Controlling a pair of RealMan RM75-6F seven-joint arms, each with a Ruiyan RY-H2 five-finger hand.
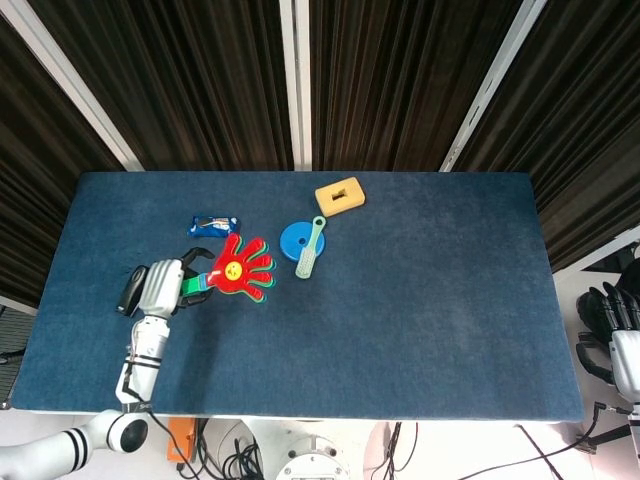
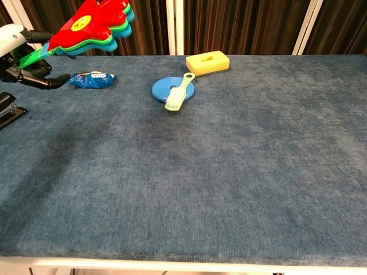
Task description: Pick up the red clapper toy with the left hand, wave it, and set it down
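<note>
My left hand (image 1: 160,287) (image 2: 23,60) grips the green handle of the red clapper toy (image 1: 240,266) (image 2: 92,22) and holds it raised well above the table, its palm-shaped head tilted up and to the right. In the chest view the toy stands against the dark curtain at the upper left. My right hand (image 1: 608,320) hangs off the table's right side, low in the head view; its fingers are too small to read.
A blue snack packet (image 1: 213,226) (image 2: 92,78) lies behind the hand. A black stapler (image 1: 131,289) (image 2: 8,109) sits at the left edge. A blue disc (image 2: 171,89) with a pale green brush (image 2: 179,94) and a yellow sponge block (image 2: 207,62) lie mid-table.
</note>
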